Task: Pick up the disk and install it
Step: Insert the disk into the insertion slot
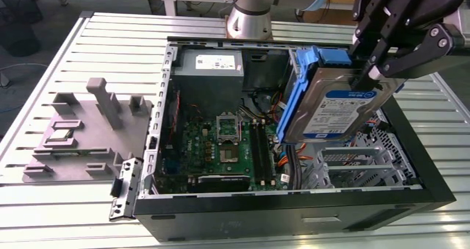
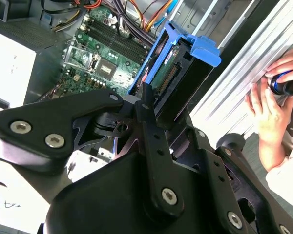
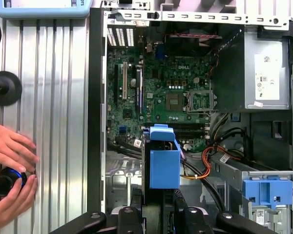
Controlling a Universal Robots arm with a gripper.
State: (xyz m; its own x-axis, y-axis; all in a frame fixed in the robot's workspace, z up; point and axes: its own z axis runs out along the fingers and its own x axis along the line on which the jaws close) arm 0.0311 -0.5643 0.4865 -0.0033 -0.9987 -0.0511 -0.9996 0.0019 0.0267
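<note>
At the exterior view's left, a grey moulded fixture (image 1: 81, 133) sits on the slatted table (image 1: 44, 216). At centre, an open computer case (image 1: 294, 207) shows its green motherboard (image 1: 220, 144). Right of centre, the disk (image 1: 331, 106) (blue frame along its edge) hangs tilted above the case, pinched at its upper end by the gripper (image 1: 371, 75) at upper right.

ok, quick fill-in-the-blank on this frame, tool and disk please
1. The tool is ____ on the disk, which it holds over the open computer case.
2. The disk's plastic frame is coloured ____.
3. The grey fixture sits at the exterior view's ____ of the case.
Missing words: shut; blue; left.
</note>
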